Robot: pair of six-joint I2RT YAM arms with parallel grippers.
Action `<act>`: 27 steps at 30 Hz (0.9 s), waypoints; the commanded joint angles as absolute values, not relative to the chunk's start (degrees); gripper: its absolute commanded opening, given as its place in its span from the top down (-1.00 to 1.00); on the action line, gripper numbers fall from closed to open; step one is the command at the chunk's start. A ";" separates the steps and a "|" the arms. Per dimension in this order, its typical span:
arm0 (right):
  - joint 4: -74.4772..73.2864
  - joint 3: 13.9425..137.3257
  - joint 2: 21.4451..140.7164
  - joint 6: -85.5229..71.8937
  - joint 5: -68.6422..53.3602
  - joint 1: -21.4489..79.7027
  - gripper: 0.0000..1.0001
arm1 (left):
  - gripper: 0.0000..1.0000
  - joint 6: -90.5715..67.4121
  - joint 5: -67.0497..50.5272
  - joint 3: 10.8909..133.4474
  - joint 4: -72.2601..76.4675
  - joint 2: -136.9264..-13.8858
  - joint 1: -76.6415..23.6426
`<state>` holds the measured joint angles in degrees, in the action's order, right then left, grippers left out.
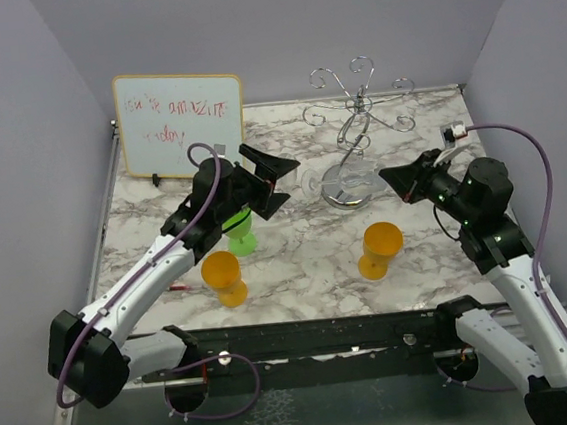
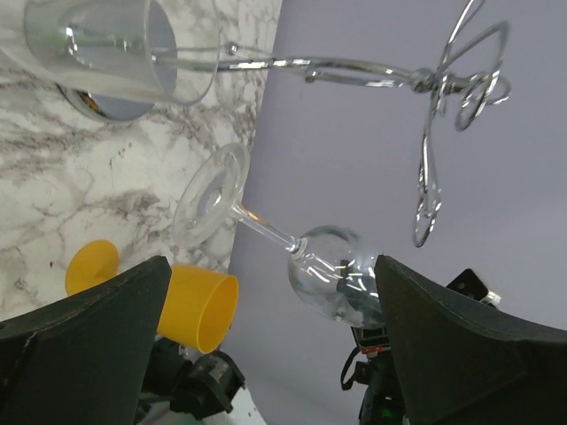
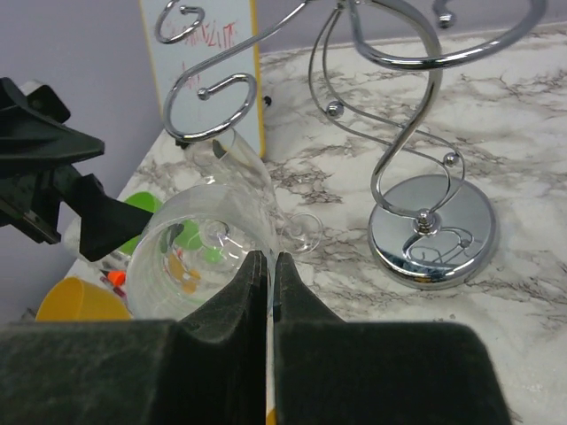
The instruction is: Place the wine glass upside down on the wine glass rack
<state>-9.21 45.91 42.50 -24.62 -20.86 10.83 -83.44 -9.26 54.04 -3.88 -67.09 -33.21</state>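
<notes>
The wine glass [image 3: 177,252] is clear and held tilted in the air, with its mouth toward the right wrist camera. My right gripper [image 3: 268,261] is shut on its rim. In the left wrist view its bowl [image 2: 328,279] is right of its stem and foot. The wine glass rack [image 1: 360,115] is silver wire with curled arms and a chrome base [image 3: 434,230]; it stands at the back right, just beyond the glass. My left gripper [image 1: 283,182] is open and empty, left of the rack, its jaws wide apart [image 2: 273,266].
A second clear glass [image 3: 237,164] appears to lie by the rack's base, between the grippers. A green cup [image 1: 241,239] and two orange cups [image 1: 222,277] [image 1: 380,248] stand on the marble table. A whiteboard [image 1: 179,122] leans at the back left. Purplish-grey walls enclose the table.
</notes>
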 commanded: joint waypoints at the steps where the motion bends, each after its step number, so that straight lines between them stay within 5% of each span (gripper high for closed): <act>1: -4.73 46.83 42.28 -21.36 -15.24 15.43 0.99 | -0.98 -89.25 -11.80 55.39 -3.24 -69.93 -37.18; 8: -2.35 46.43 43.45 -17.71 -5.43 24.09 0.99 | -0.84 -95.89 -6.25 53.83 -2.88 -71.08 -39.97; 16: 0.35 45.22 41.58 -15.46 -3.70 27.79 0.99 | -0.26 -103.65 -3.86 52.56 0.38 -73.06 -40.93; 27: 3.37 43.79 39.80 -14.39 -7.20 28.69 0.98 | -0.06 -108.85 0.36 55.13 -1.43 -75.52 -41.73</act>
<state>-1.15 44.51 41.19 -15.33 -6.87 27.90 -101.65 -4.14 53.28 1.28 -74.96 -41.15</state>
